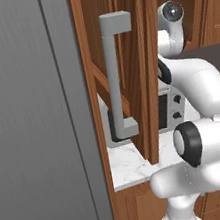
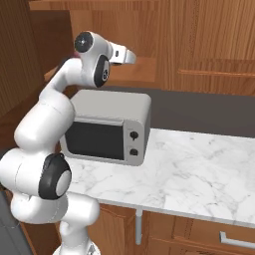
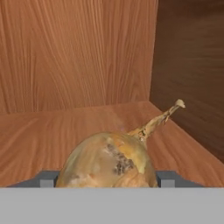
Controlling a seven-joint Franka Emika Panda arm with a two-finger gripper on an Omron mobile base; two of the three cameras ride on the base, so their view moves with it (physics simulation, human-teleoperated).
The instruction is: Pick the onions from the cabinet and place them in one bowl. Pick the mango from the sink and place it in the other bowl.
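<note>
A tan-yellow onion (image 3: 109, 162) with a thin dry stem sits low in the hand view, over the cabinet's wooden shelf floor (image 3: 52, 131). My gripper (image 3: 107, 180) is shut on it, with one dark fingertip (image 3: 46, 179) pressed against each side. The cabinet (image 1: 138, 51) is reddish-brown wood, and its door stands open with the grey bar handle (image 1: 116, 75) facing the left base camera. My arm reaches up into the cabinet (image 2: 144, 30) above the counter, with the hand (image 2: 122, 55) at its opening.
The cabinet's back wall (image 3: 78, 52) and dark side wall (image 3: 192, 65) close in around the onion. A silver microwave (image 2: 107, 127) stands on the white marble counter (image 2: 199, 174) right below the arm. A tall grey panel (image 1: 32, 120) lies to the left.
</note>
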